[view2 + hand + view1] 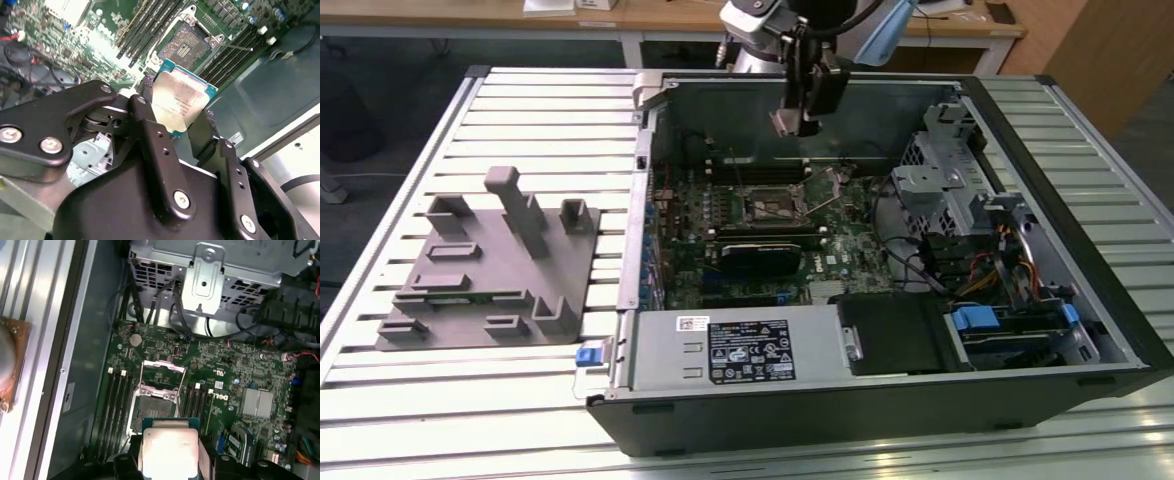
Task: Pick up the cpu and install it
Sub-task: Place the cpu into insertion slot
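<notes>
My gripper [798, 120] hangs over the rear part of the open computer case [1067, 130], shut on the cpu [783, 122]. In both wrist views the cpu [179, 100] [167, 450] is a flat square chip with a pale silvery top and a thin teal rim, clamped at two opposite edges between the black fingers [145, 117]. The motherboard socket [767, 207] [184, 44] [157, 392] lies below it with its metal frame lifted open. The cpu is held in the air, apart from the socket.
Memory slots [117, 405] flank the socket. A silver drive cage [947, 170] stands at the exterior view's right, a labelled power-supply box [734, 350] at the case's near side. A grey moulded fixture [494, 265] sits on the slatted table outside the case.
</notes>
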Controlling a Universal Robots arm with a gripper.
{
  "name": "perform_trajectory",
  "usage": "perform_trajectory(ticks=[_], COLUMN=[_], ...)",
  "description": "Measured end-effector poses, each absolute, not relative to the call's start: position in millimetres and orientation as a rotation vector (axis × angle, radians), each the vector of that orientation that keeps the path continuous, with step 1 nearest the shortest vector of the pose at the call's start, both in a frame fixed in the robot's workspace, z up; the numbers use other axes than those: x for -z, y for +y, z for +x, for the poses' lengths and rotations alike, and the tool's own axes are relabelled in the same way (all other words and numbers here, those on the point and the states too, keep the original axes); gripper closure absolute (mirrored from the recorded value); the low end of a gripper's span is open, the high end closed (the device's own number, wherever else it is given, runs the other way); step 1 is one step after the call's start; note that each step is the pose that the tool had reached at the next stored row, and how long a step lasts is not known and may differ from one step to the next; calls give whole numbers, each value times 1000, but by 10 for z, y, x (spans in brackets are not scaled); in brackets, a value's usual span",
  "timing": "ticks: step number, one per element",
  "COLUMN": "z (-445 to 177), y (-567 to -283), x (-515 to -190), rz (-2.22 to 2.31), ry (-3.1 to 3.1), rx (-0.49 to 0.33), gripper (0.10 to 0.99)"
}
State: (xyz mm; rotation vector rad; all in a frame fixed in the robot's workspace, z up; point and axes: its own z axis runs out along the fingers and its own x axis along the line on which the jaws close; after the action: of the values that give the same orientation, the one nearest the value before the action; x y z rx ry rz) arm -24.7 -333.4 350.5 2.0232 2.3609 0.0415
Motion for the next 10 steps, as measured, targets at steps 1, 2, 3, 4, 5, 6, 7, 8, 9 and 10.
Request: perform_trajectory(ticks=[1,2,3,4,5,6,7,8,9,10], z=[-247,-247,-247,-247,-247,-247,-247,-247,-247,-247], y=[-3334,-3334,-3334,-3334,-3334,-3334,-3333,-3333,-3333,-3333], x=[-3501,-3498,-3493,-3490,-3487,-3483,-3479,-3475,-3471,-3467], rz=[2043,2062,2084,2104,2123,2141,2160,2178,2196,2215], ry=[2344,2326,2306,2288,2270,2253,2235,2217,2198,2179], rx=[-41,-41,-40,-40,-39,-39,-39,-38,-38,-37], gripper=[557,557,557,557,557,557,557,557,557,557])
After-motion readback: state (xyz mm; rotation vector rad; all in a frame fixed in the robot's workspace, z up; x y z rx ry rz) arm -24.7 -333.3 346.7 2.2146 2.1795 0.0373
